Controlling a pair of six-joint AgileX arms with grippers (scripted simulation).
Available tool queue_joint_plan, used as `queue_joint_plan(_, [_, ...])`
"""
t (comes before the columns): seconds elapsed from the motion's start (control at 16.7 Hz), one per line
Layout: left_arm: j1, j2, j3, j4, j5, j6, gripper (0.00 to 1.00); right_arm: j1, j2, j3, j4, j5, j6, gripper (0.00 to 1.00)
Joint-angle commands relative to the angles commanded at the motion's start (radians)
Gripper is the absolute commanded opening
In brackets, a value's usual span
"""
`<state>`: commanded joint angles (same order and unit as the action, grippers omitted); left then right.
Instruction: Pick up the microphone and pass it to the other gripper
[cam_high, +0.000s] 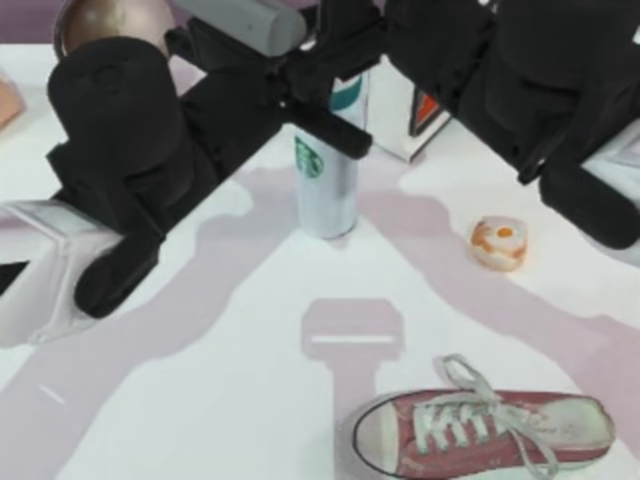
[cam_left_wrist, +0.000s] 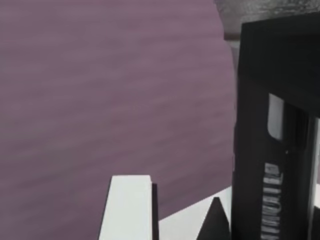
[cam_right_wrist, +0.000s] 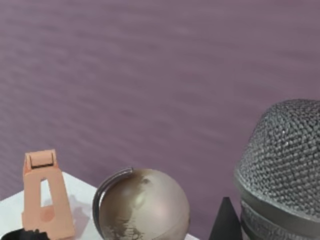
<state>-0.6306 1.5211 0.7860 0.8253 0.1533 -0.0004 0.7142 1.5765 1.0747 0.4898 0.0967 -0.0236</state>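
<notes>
The microphone's grey mesh head (cam_right_wrist: 285, 170) fills one edge of the right wrist view, upright and very close. In the left wrist view its black handle (cam_left_wrist: 260, 150) with pale lettering stands upright, with the mesh head (cam_left_wrist: 270, 12) above it. One left fingertip (cam_left_wrist: 215, 222) lies right against the handle, and the handle hides the other. From above, both arms meet high over the table's back middle and cover the microphone. There my left gripper (cam_high: 315, 100) reaches in from the left and my right gripper (cam_high: 350, 50) from the right.
A white tumbler (cam_high: 327, 185) with a green logo stands under the grippers. A carton stands behind it. A frosted pastry (cam_high: 498, 243) lies to the right and a red sneaker (cam_high: 480, 430) at the front. A bronze globe (cam_right_wrist: 142, 207) and a pink stand (cam_right_wrist: 42, 195) are at the back left.
</notes>
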Motion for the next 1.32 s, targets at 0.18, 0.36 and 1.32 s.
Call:
queue_joint_plan(0.18, [0.0,0.0,0.0,0.0,0.0,0.0,0.0,0.0,0.0,0.0,0.0,0.0,0.0,0.1])
queue_joint_plan(0.36, [0.0,0.0,0.0,0.0,0.0,0.0,0.0,0.0,0.0,0.0,0.0,0.0,0.0,0.0])
queue_joint_plan(1.32, [0.0,0.0,0.0,0.0,0.0,0.0,0.68,0.0,0.0,0.0,0.0,0.0,0.0,0.0])
